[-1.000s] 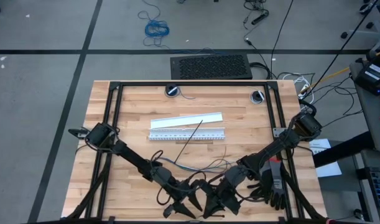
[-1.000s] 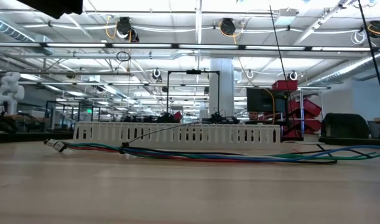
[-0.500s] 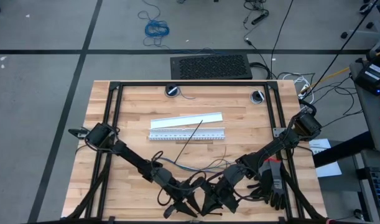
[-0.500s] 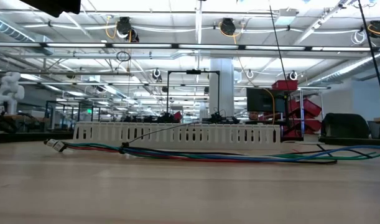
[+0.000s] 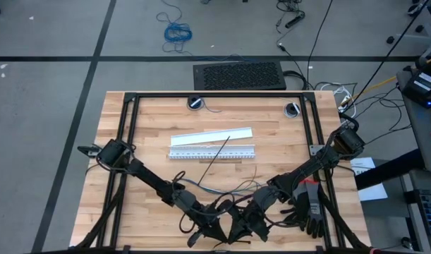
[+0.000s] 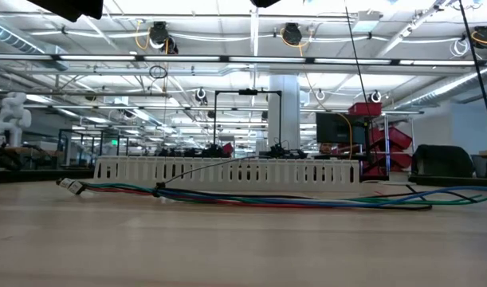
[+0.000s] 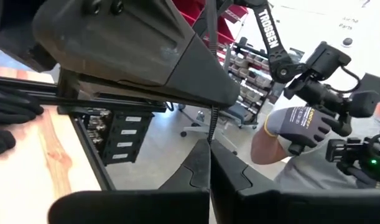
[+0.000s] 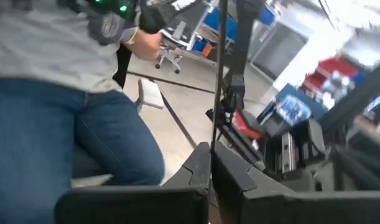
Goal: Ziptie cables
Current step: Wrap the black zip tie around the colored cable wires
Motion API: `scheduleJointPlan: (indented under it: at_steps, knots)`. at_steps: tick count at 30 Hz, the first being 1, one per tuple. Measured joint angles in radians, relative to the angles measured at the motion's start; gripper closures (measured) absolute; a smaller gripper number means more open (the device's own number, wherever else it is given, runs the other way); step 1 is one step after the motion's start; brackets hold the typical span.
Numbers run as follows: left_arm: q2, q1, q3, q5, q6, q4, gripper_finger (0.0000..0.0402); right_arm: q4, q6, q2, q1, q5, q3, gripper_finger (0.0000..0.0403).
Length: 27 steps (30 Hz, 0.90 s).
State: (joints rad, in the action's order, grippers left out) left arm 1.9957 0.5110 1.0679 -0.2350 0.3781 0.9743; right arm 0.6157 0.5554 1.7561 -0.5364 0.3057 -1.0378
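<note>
Cables (image 6: 291, 198) lie loose near the table's (image 5: 152, 127) centre.
At six o'clock, left gripper (image 7: 209, 146) and right gripper (image 8: 209, 149) each pinch one ziptie (image 7: 213, 121).

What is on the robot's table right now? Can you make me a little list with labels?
left gripper: at the table's near edge, jaws shut on a ziptie
right gripper: close beside it, jaws shut on a thin black ziptie too, maybe the same one
cables: lying loose on the wooden table
spare ziptie: slanting across the white slotted strip
black gloves: on the table's right side
</note>
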Motion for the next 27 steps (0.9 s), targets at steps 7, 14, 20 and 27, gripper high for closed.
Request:
scheduleJointPlan:
  at_steps: [7,14,20,27]
  knots:
    - [-0.001,-0.002,0.0,0.008,-0.024,-0.053,0.0401,-0.032,-0.32,0.0,-0.026,-0.237,0.0,0.0373]
    - [0.0,-0.002,0.0,0.036,-0.053,-0.121,0.0401,-0.092,-0.349,-0.028,-0.108,-0.478,0.0,0.031]
    - [0.0,0.0,0.0,0.117,-0.046,-0.222,0.0401,-0.103,-0.335,-0.084,-0.21,-0.744,0.0,0.0269]
    - [-0.035,-0.005,-0.001,0.305,-0.052,-0.441,0.0401,-0.184,-0.685,-0.154,-0.385,-1.481,-0.001,0.026]
